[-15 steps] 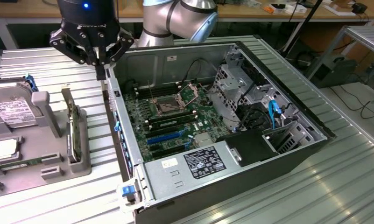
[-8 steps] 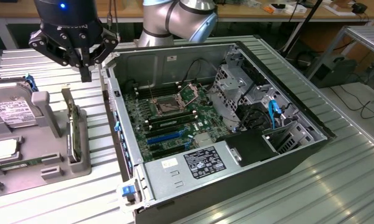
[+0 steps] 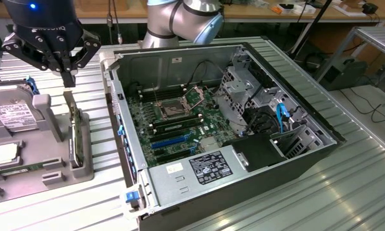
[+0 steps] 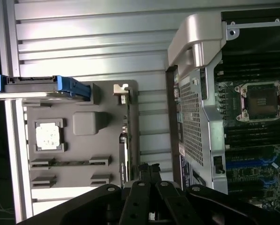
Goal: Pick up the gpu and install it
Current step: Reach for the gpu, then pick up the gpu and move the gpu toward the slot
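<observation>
The gpu [image 3: 77,132] stands on edge in a slot of the grey holder tray [image 3: 57,166], on the exterior view's left beside the open computer case [image 3: 179,187]. It appears as a thin green card with a silver bracket at its upper end. My gripper [image 3: 68,81] hangs just above that upper end, shut, with nothing between its fingers. In the wrist view the gpu [image 4: 124,143] is a narrow edge along the tray [image 4: 83,140], and my gripper [image 4: 148,169] sits a little beside its near end.
The case lies on its side with the motherboard [image 3: 173,115], its blue slots [image 3: 169,141] and the processor socket [image 3: 171,109] exposed. On the tray sit a hard drive [image 3: 13,115], a processor chip [image 3: 3,154] and a memory stick [image 3: 19,168]. The table is ribbed metal [image 3: 346,192].
</observation>
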### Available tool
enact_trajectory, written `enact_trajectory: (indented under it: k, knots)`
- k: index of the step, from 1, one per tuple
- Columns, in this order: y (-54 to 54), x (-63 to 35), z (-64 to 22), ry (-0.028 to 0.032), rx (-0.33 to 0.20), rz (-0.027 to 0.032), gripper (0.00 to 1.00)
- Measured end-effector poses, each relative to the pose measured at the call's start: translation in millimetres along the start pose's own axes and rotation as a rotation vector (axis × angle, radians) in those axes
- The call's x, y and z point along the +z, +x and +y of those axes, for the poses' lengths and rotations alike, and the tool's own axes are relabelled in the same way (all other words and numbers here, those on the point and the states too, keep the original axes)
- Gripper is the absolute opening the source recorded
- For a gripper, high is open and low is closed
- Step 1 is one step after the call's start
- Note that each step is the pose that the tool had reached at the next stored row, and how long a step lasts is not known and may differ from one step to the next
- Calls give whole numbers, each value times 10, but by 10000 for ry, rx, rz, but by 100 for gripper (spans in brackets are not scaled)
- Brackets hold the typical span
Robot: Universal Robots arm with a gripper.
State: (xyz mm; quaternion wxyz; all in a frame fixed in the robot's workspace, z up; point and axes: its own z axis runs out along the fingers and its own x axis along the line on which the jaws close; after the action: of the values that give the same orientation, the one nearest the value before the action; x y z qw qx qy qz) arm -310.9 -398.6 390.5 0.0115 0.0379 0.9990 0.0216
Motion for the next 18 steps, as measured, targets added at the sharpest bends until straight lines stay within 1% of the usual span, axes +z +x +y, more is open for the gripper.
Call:
enact_trajectory:
  k: [3, 6, 18]
  knots:
    - [131, -1, -9, 0, -1, 0, 11]
    - [237, -1, -17, 0, 0, 1, 11]
    - [238, -1, -16, 0, -1, 0, 11]
